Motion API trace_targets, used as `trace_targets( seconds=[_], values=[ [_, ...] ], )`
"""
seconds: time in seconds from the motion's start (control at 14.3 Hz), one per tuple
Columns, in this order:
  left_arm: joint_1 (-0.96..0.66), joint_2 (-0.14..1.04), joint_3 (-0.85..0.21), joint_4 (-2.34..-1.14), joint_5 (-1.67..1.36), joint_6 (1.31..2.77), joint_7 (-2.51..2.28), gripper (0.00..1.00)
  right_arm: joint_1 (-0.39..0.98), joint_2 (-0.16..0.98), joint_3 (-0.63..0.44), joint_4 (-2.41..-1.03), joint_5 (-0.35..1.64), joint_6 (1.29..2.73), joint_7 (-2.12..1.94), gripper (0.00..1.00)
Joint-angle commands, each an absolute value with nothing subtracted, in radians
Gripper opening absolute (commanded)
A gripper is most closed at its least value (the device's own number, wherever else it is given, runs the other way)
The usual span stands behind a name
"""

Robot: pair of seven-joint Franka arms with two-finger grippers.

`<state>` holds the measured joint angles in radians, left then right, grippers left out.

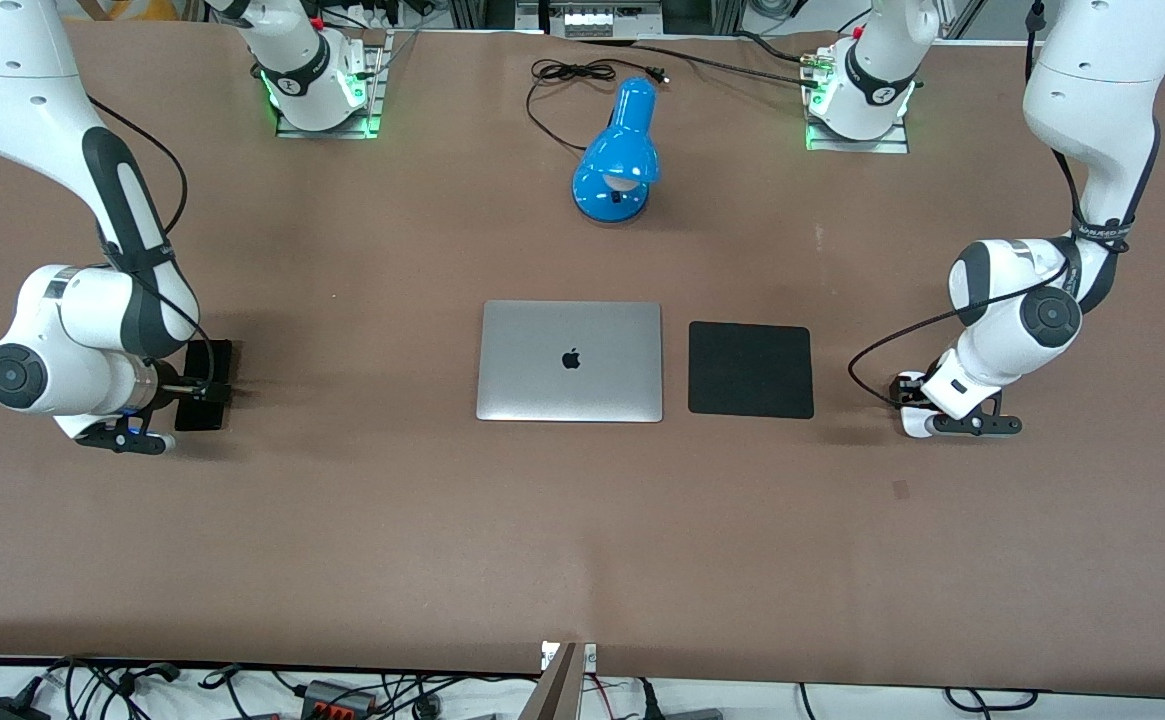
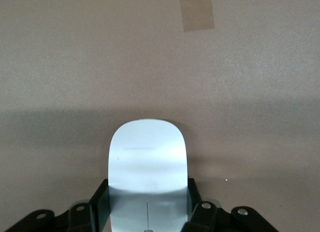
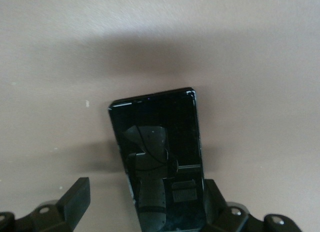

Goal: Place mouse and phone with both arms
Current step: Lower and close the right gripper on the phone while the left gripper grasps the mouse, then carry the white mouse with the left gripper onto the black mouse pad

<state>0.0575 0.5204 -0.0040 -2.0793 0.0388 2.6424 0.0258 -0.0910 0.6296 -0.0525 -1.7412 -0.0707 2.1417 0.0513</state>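
Two task items, two arms, one tabletop [image 1: 582,560].

Item 1, mouse [image 2: 148,167]: small, white, glossy oval. It lies flat on the tabletop at the left arm's end, beside the mouse pad [image 1: 750,369] but apart from it. Judged light, rigid and slippery, its low curved shell giving little purchase; the long side edges look like the best hold. The left gripper [image 2: 148,212] is down at tabletop level with its jaws shut against those side edges. The mouse is not yet lifted.

Item 2, phone [image 3: 160,162]: slim, black, with a glossy face that mirrors the gripper. It lies flat at the right arm's end, well apart from the laptop [image 1: 570,361]. Judged stiff, thin and fragile on the glass; the long edges are the place to pinch, low against the tabletop. The right gripper [image 3: 145,202] is still well above it, jaws spread wide, one finger roughly in line with an edge, the other standing clear.

Poses: both arms reach outward, elbows bent, wrists turned down toward the tabletop.

Other stock: blue desk lamp [image 1: 620,152], nearer the bases.
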Motion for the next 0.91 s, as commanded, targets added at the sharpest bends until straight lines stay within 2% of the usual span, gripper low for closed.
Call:
trace_targets(
  seconds=[0.0, 0.21, 0.35, 0.56, 0.84],
  values=[
    [0.054, 0.479, -0.011, -2.039, 0.031, 2.585, 0.021, 0.44, -0.126, 0.650, -0.041, -1.735, -0.058, 2.148, 0.058, 1.00],
    [0.026, 0.459, -0.029, -1.892, 0.031, 2.305, -0.011, 0.44, -0.133, 0.663, -0.041, -1.736, -0.057, 2.146, 0.058, 1.00],
    [0.018, 0.453, -0.096, -1.838, 0.031, 2.154, -0.059, 0.44, -0.135, 0.669, -0.041, -1.738, -0.057, 2.148, 0.060, 1.00],
    [0.003, 0.457, -0.237, -1.839, 0.032, 2.148, -0.283, 0.45, -0.135, 0.669, -0.040, -1.738, -0.055, 2.149, 0.061, 1.00],
    [-0.129, 0.492, -0.247, -1.873, 0.177, 2.202, -0.493, 0.44, -0.143, 0.673, -0.038, -1.741, -0.054, 2.146, 0.061, 1.00]
  ],
)
